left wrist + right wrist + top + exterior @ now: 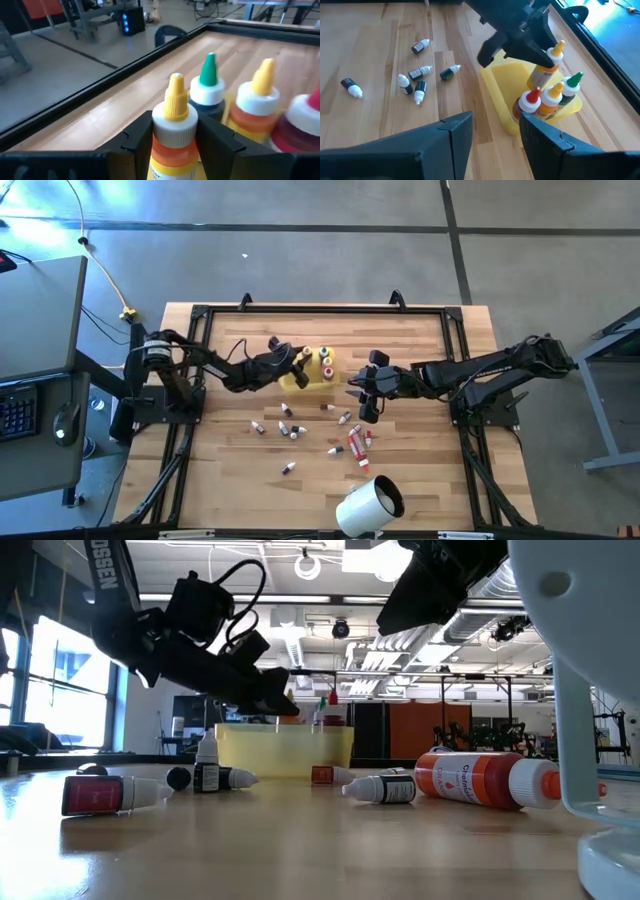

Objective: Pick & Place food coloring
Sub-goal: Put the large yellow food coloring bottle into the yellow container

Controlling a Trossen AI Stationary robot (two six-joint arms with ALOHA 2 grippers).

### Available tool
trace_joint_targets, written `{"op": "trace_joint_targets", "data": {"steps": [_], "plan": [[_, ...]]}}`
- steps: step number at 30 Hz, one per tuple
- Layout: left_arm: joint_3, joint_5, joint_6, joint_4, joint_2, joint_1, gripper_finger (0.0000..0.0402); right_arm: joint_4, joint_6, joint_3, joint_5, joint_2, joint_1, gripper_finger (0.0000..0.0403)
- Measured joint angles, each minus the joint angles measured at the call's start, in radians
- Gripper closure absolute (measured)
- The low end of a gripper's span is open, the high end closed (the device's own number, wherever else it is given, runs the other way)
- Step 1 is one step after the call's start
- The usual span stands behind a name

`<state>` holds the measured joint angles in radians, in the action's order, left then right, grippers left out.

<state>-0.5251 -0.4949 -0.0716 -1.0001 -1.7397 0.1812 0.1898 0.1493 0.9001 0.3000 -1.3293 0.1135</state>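
Observation:
A small yellow tray (300, 380) (502, 92) sits mid-table. Three dropper bottles stand upright in it, with a red tip (530, 100), a yellow tip (552, 96) and a green tip (572, 84). My left gripper (298, 360) (175, 135) hovers over the tray, shut on an orange bottle with a white cap and yellow tip (175, 107) (546, 67). My right gripper (362, 402) (495, 132) is open, just right of the tray and above the table, touching nothing. Several loose bottles (290, 430) (417, 82) lie on their sides on the wood. My left gripper pinches the orange bottle between its two fingers (137, 137), on the body just below the white cap (172, 152). The fingers slant down from the table's left. The bottle is tilted, tip up, over the tray's inside; whether its base touches the tray I cannot tell.
A large white cylinder (370, 505) (590, 690) lies near the table's near edge. Red-orange tubes (357, 442) (470, 780) and small bottles (210, 775) lie between it and the tray. A black frame rail (320, 310) runs around the tabletop.

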Motion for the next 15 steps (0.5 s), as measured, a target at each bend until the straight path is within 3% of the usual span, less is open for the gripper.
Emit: {"op": "trace_joint_targets", "data": {"steps": [5, 15], "plan": [[0.0, 0.055, -0.038, 0.015, 0.0, 0.025, 0.0253, 0.0, 0.0, 0.0, 0.0, 0.0, 0.0, 0.0249], [0.0, 0.059, -0.038, 0.016, 0.0, 0.022, 0.0251, 0.0, 0.0, 0.0, 0.006, 0.0, 0.0, 0.0249]]}}
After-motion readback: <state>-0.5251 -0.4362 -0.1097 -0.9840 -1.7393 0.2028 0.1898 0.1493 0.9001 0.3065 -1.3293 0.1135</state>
